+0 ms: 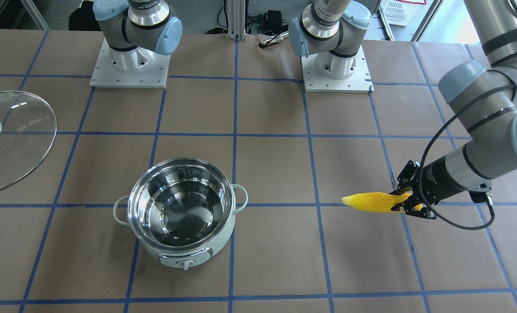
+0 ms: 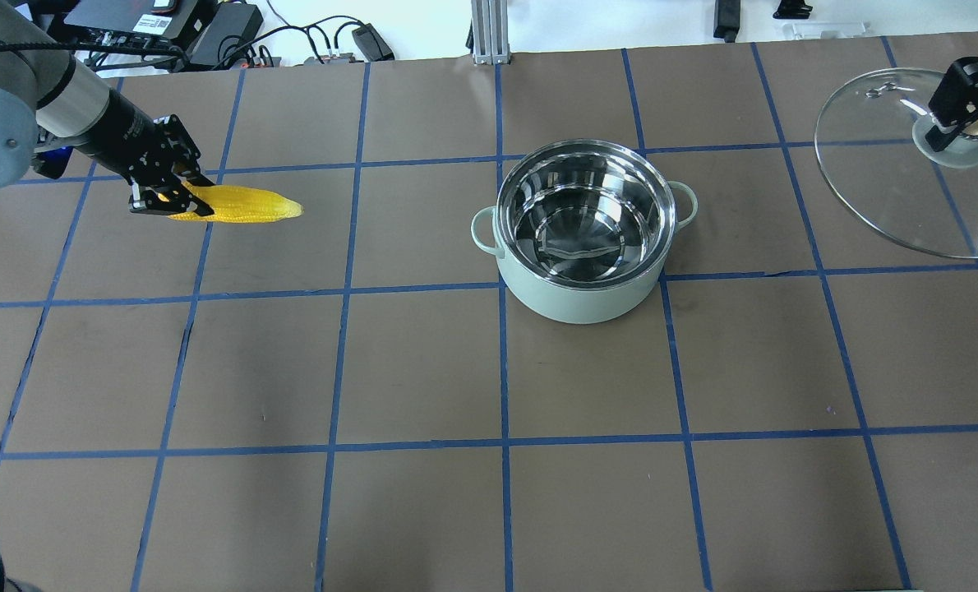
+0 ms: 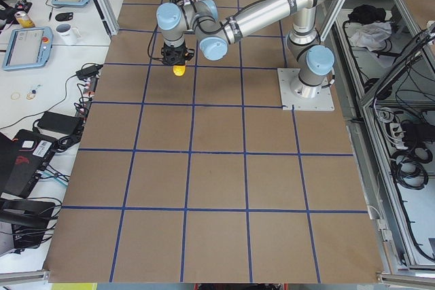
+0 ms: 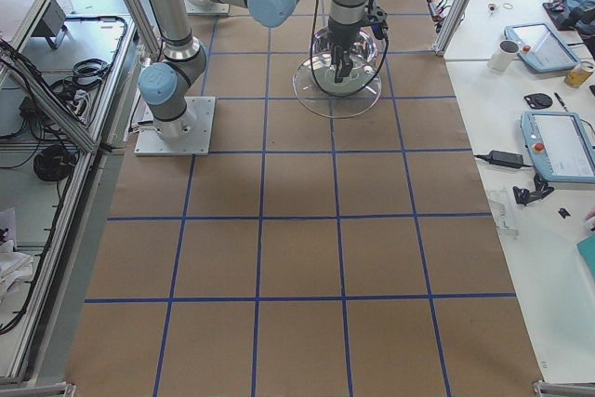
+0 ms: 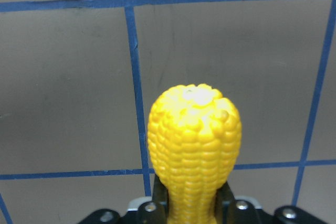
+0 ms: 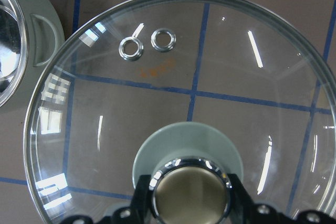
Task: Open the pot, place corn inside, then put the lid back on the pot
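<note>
The mint-green pot (image 2: 579, 300) stands open and empty near the table's middle, its steel inside bare; it also shows in the front view (image 1: 223, 234). My left gripper (image 2: 164, 196) is shut on the thick end of the yellow corn (image 2: 242, 205), held level above the table far to the pot's left, tip toward the pot. The corn also shows in the front view (image 1: 371, 202) and the left wrist view (image 5: 194, 145). My right gripper (image 2: 959, 125) is shut on the knob (image 6: 191, 195) of the glass lid (image 2: 892, 189), held off to the pot's right.
The table is brown paper with a blue tape grid. Both arm bases (image 1: 130, 69) stand at the robot's edge. Cables and power bricks (image 2: 226, 25) lie beyond the far edge. One pot handle (image 6: 44, 40) shows just left of the lid.
</note>
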